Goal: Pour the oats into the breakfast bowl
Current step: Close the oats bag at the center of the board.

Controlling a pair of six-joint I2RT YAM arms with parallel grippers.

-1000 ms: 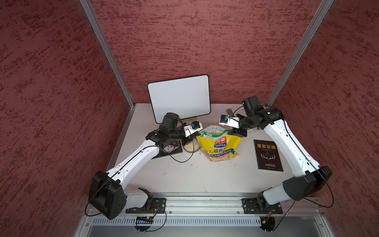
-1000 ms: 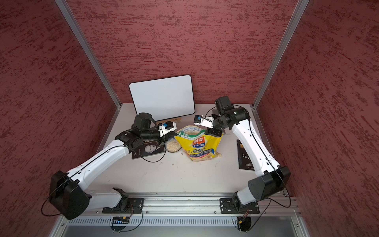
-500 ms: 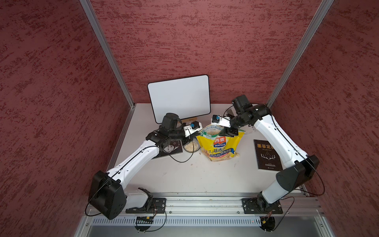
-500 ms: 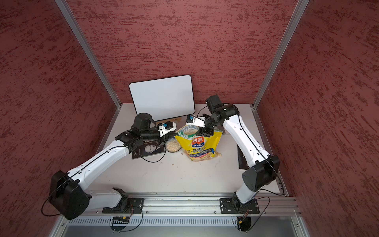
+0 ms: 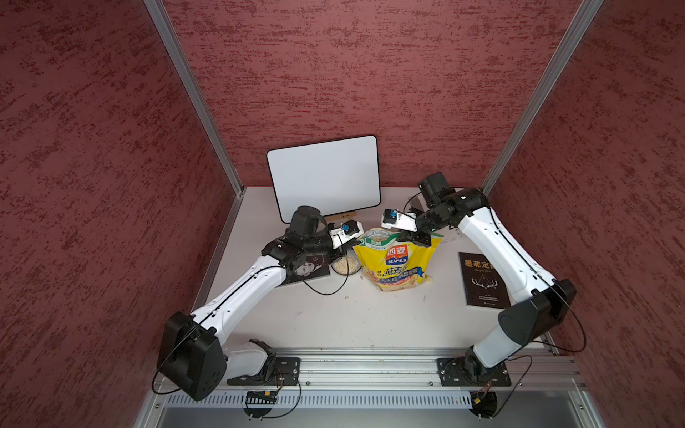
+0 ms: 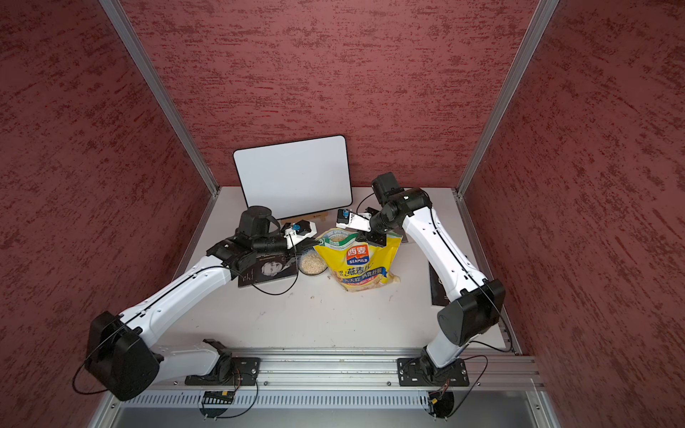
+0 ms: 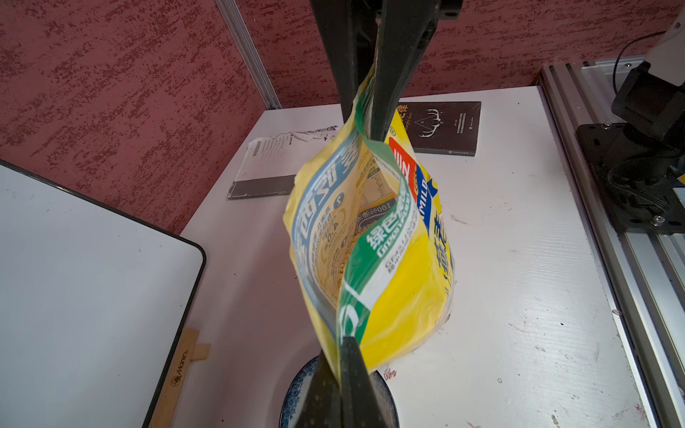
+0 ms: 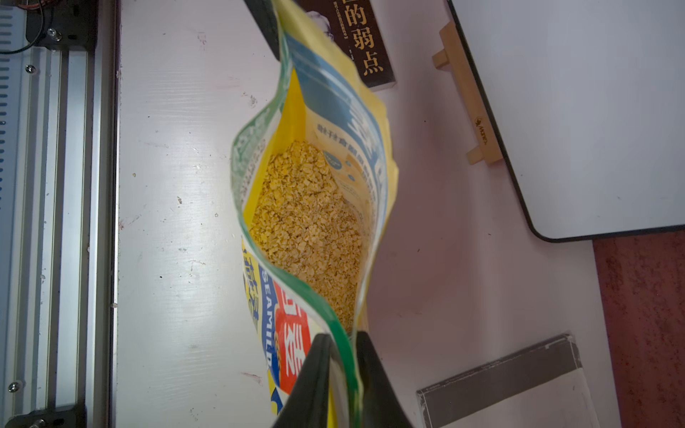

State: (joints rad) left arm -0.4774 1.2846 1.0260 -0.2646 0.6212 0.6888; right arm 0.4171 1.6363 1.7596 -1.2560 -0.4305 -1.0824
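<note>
Oats pouch pinched at one top corner, bowl beside it

Oats [image 8: 307,222], pale flakes, fill the lower part of a yellow SEAMILD pouch [image 5: 398,265] that stands upright near the middle of the white surface [image 5: 352,318], its mouth gaping open. The left pincer [image 7: 343,355] is pressed together on one top corner of the pouch's green-and-white band; the right pincer [image 8: 343,355] is still closing on the opposite corner. In both top views the two arms reach in from either side, meeting over the pouch. A small blue-rimmed breakfast bowl [image 5: 346,265] sits just beside the pouch on the left arm's side, already holding some flakes. A dark book with a portrait [image 6: 272,268] lies next to the bowl. Another black book with antlers [image 5: 482,279] lies on the right arm's side. A whiteboard [image 5: 324,176] leans against the back wall.
</note>
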